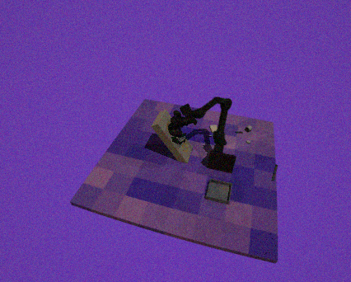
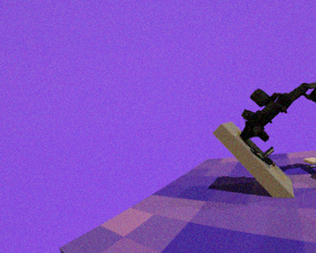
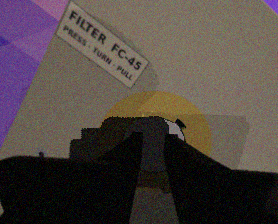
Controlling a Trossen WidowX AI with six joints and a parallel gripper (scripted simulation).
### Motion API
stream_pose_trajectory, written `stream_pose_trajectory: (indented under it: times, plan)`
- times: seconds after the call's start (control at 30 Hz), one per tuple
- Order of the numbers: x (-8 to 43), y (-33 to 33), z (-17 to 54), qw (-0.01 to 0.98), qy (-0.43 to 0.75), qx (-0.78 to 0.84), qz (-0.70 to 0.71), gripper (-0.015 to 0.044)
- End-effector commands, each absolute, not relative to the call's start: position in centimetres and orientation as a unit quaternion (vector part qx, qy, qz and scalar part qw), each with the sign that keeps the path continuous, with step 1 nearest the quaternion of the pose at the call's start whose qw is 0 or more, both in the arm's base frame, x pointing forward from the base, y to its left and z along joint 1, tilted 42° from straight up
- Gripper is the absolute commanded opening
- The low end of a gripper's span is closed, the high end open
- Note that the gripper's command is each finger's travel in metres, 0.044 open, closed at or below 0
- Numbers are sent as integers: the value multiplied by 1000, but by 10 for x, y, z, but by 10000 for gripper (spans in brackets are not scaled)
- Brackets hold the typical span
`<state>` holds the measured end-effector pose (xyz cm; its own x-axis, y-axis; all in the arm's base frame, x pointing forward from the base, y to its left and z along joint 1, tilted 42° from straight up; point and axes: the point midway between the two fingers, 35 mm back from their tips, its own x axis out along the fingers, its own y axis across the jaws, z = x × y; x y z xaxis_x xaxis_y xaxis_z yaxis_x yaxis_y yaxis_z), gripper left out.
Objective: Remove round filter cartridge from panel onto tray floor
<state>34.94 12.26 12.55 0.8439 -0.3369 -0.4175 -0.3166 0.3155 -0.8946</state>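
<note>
The service panel [image 1: 162,119] [image 2: 246,154] [image 3: 200,55] leans at an angle in front of the arm. The filter cartridge [image 3: 175,131] sits in it inside a yellow ring [image 3: 199,125]; only a pale sliver of its face and one dark slot notch show in the wrist view, the rest hidden by the fingers and shadow. My gripper [image 3: 154,136] [image 2: 243,137] is shut on the filter cartridge, fingertips at its face, with a narrow gap between them. In the top view the arm hides the fingertips. The tray [image 1: 217,201] stands on the table, nearer the camera than the arm's base.
A label [image 3: 102,45] is on the panel beside the ring. A handle-like part [image 2: 268,151] sticks out of the panel below the gripper. A pale block [image 1: 213,128] [image 2: 314,161] and a dark round item [image 1: 248,129] lie behind the arm. A dark strip [image 1: 274,172] is at the table's right edge.
</note>
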Motion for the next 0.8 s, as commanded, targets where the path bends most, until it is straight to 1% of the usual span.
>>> stream_pose_trajectory:
  times: [0.0, 0.37, 0.77]
  plan:
    - [355, 117, 121, 722, 285, -630, 8, 0]
    - [356, 117, 121, 589, 279, -756, 62, 0]
    - [356, 117, 121, 419, 260, -862, 119, 0]
